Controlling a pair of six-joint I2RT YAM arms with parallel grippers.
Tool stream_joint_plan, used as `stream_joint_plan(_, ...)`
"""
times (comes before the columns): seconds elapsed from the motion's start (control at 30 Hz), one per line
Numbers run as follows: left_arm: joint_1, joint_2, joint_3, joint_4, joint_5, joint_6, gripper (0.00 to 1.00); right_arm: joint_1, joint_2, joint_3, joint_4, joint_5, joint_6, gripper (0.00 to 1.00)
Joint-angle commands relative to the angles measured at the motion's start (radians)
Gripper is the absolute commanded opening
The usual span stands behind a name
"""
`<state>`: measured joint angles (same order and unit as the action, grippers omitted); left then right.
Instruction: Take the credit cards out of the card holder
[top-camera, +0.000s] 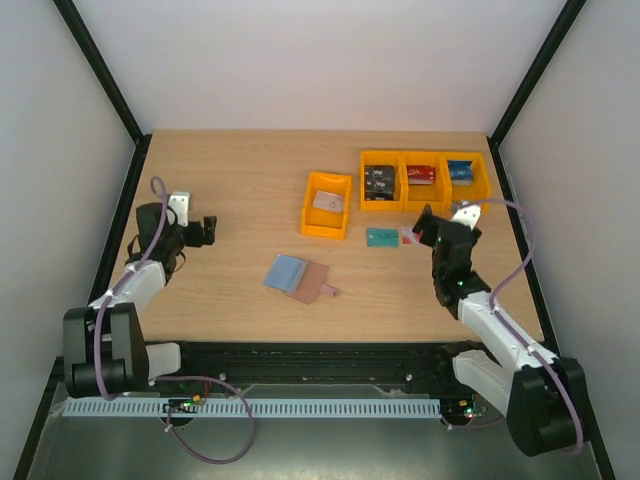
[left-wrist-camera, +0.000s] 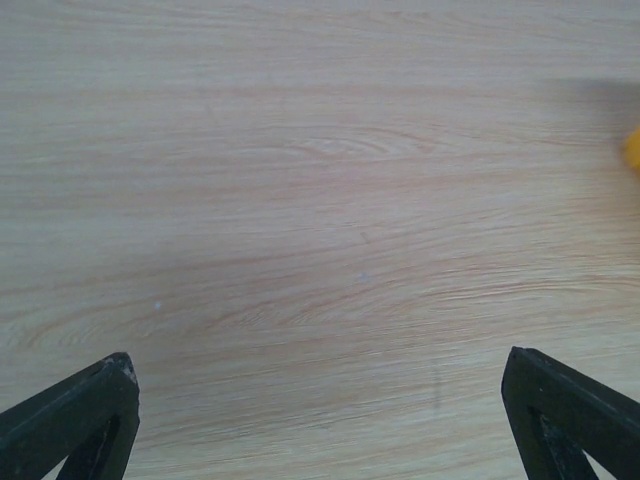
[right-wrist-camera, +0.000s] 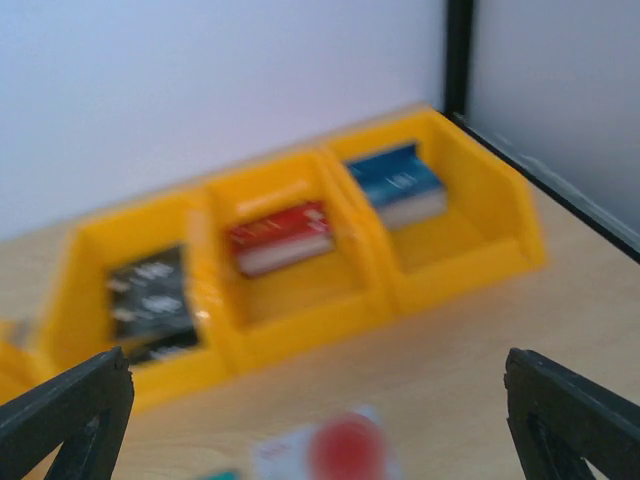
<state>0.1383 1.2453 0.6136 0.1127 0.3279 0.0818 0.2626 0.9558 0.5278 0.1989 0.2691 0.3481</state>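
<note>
The pinkish-brown card holder (top-camera: 318, 283) lies flat mid-table with its tab toward the near right. Its light blue-grey card (top-camera: 286, 271) sleeves lie at its left end; I cannot tell if a card is still tucked in. A red and white credit card (top-camera: 408, 236) lies on the table by the teal card (top-camera: 381, 237). My right gripper (top-camera: 425, 228) is open high above the table near it, and the card (right-wrist-camera: 330, 450) shows blurred below my open right gripper (right-wrist-camera: 315, 365). My left gripper (top-camera: 207, 230) is at the far left, and the open left gripper (left-wrist-camera: 318, 362) holds nothing over bare wood.
A single orange bin (top-camera: 327, 204) stands behind the holder. A row of three orange bins (top-camera: 425, 180) holding black, red and blue card packs sits at the back right, close ahead in the right wrist view (right-wrist-camera: 300, 300). A black frame post (right-wrist-camera: 458, 60) marks the right corner.
</note>
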Motion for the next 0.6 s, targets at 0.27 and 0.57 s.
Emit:
stream_joint_plan(0.27,-0.129,0.143,-0.343,0.970,-0.256,-0.083,0.99,-0.294,0.258,-0.457,1.050,-0.062,-0.089,0.98)
stream_joint_plan(0.57,-0.106,0.288,-0.383,1.186,-0.225,-0.102,0.99,-0.303,0.599,-0.434,1.383,-0.245,-0.142,0.99)
